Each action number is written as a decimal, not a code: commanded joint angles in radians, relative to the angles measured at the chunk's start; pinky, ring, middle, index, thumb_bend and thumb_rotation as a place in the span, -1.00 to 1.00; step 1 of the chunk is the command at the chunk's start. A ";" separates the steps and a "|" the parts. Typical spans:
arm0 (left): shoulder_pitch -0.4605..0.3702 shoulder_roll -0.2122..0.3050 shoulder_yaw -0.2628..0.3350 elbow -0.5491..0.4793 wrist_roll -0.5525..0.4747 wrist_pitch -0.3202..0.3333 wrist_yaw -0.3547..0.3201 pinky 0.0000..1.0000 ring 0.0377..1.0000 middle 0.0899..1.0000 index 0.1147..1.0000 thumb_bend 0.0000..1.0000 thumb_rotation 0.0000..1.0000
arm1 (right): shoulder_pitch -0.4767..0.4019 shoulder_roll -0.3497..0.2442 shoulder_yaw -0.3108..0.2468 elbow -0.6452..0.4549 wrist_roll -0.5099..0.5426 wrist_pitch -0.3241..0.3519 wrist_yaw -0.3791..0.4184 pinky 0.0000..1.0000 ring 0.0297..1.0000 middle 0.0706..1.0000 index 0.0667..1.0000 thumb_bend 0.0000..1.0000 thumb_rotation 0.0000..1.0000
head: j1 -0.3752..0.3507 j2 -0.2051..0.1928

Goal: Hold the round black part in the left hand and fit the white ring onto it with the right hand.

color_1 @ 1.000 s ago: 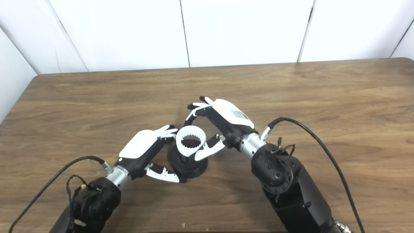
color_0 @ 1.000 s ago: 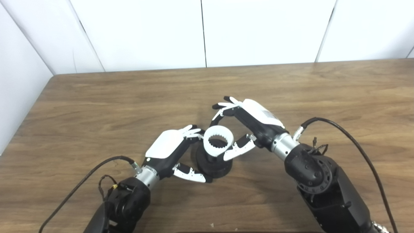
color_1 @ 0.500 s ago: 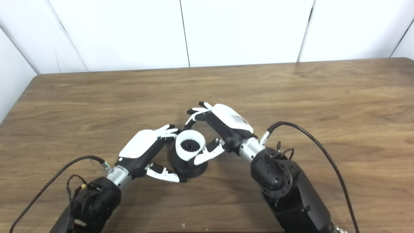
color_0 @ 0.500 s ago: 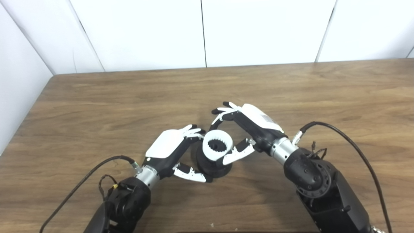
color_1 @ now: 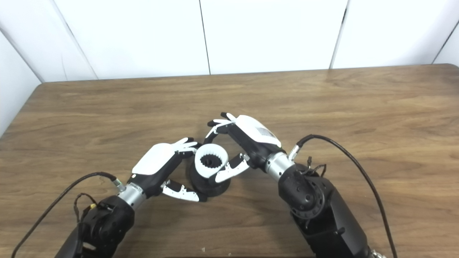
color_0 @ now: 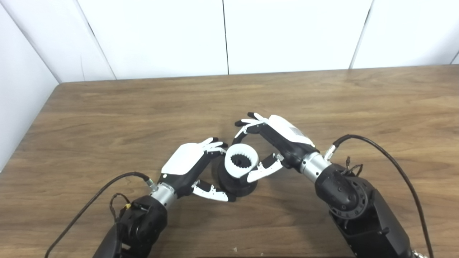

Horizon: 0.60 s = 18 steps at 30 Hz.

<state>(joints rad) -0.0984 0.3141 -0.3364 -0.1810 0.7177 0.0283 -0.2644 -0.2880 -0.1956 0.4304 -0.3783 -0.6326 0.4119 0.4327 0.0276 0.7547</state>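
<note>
The black part [color_0: 236,182] is braced on the table [color_0: 107,118] between the left hand's [color_0: 190,166] thumb and fingers, so it cannot slide. The ring [color_0: 241,164] is pinched by the right hand [color_0: 276,143] and sits atop the part, toothed bore aligned for seating.

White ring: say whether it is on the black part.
On: the white ring sits atop the round black part, right hand gripping it.
</note>
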 commanded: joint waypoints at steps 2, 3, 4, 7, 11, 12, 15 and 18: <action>-0.012 -0.001 -0.013 -0.013 0.007 0.006 -0.021 0.78 0.92 0.76 0.14 0.42 -0.12 | -0.032 0.000 -0.003 -0.019 0.004 -0.027 0.003 1.00 1.00 0.75 -0.10 0.05 -0.70 | -0.001 0.002; -0.012 -0.003 -0.013 -0.012 0.006 0.005 -0.018 0.78 0.92 0.76 0.14 0.42 -0.13 | -0.033 -0.001 -0.002 -0.018 0.005 -0.031 0.002 1.00 1.00 0.75 -0.10 0.05 -0.70 | -0.001 0.000; -0.011 -0.005 -0.012 -0.011 0.005 0.005 -0.016 0.78 0.91 0.76 0.13 0.43 -0.16 | -0.034 -0.001 -0.002 -0.017 0.005 -0.033 0.001 1.00 1.00 0.75 -0.10 0.05 -0.70 | 0.000 0.000; -0.012 -0.007 -0.013 -0.008 0.009 -0.002 -0.012 0.78 0.90 0.76 0.12 0.42 -0.16 | -0.036 0.000 -0.001 -0.015 0.006 -0.035 0.001 1.00 1.00 0.76 -0.10 0.05 -0.70 | 0.001 0.001; -0.012 -0.008 -0.014 -0.012 0.015 -0.001 -0.014 0.79 0.90 0.76 0.12 0.42 -0.17 | -0.040 0.003 0.002 -0.008 0.002 -0.039 -0.003 1.00 1.00 0.75 -0.10 0.05 -0.70 | 0.002 0.000; -0.011 -0.008 -0.014 -0.012 0.016 -0.002 -0.014 0.78 0.90 0.76 0.12 0.42 -0.17 | -0.041 0.003 0.003 -0.006 0.001 -0.039 -0.003 1.00 1.00 0.75 -0.10 0.05 -0.70 | 0.001 0.001; -0.011 -0.007 -0.014 -0.013 0.018 -0.002 -0.015 0.79 0.91 0.76 0.13 0.41 -0.15 | -0.044 0.006 0.004 -0.002 0.001 -0.037 -0.005 1.00 1.00 0.75 -0.10 0.05 -0.70 | 0.001 0.001; -0.009 -0.010 -0.014 -0.018 0.015 0.001 -0.017 0.80 0.91 0.76 0.12 0.41 -0.15 | -0.046 0.007 0.003 0.002 0.002 -0.038 -0.006 1.00 1.00 0.75 -0.10 0.05 -0.70 | 0.003 0.001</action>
<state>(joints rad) -0.0983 0.3010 -0.3431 -0.1814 0.7358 0.0284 -0.2643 -0.2900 -0.1968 0.4368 -0.3619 -0.6325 0.4110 0.4345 0.0291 0.7547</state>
